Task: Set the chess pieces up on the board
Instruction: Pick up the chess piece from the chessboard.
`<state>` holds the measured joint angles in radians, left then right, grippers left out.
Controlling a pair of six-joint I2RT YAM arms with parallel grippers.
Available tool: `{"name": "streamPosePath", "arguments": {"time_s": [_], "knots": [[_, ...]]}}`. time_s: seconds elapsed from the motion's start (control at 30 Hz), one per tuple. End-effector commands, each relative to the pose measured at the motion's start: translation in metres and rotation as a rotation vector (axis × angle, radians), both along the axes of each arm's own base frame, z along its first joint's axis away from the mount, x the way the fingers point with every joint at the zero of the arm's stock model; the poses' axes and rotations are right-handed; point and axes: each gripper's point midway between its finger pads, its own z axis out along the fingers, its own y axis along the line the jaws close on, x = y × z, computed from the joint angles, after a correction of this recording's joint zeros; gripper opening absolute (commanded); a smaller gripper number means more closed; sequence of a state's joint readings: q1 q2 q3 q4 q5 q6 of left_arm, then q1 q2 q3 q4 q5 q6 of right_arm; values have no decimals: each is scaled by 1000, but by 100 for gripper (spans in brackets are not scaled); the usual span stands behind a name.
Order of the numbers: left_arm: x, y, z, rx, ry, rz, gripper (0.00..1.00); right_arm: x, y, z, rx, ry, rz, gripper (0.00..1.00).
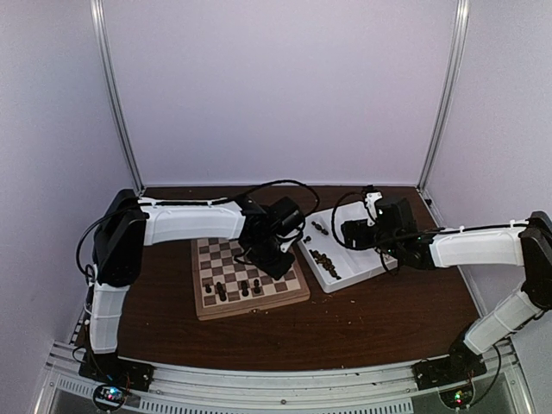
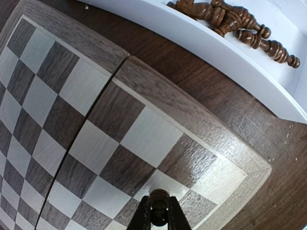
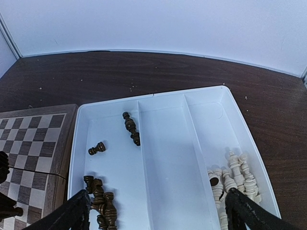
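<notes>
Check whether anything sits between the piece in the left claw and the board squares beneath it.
Nothing visible does. The left claw is shut on a dark chess piece at the board corner, and the squares there are bare. The standing pieces sit apart, along its near edge.

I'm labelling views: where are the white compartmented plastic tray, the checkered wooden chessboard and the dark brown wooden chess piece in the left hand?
white tray (image 3: 165, 143), right wrist view, bare middle compartment.
chessboard (image 2: 144, 136), left wrist view, light square.
dark chess piece (image 2: 159, 210), left wrist view, rounded top.
</notes>
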<state>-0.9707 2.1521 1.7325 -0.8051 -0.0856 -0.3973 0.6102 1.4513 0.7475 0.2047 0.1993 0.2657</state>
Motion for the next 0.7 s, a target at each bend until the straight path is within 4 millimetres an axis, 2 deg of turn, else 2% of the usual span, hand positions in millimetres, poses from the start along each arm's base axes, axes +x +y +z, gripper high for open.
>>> {"name": "streamPosePath", "arguments": {"time_s": [0.0, 0.3, 0.67], "knots": [[2, -4, 8, 7, -16, -12, 8, 5, -1, 6, -5, -12, -16, 96], [5, -4, 34, -20, -51, -4, 7, 6, -1, 4, -6, -7, -15, 96], [3, 45, 67, -31, -103, 108, 6, 6, -1, 2, -11, -1, -16, 96]]}}
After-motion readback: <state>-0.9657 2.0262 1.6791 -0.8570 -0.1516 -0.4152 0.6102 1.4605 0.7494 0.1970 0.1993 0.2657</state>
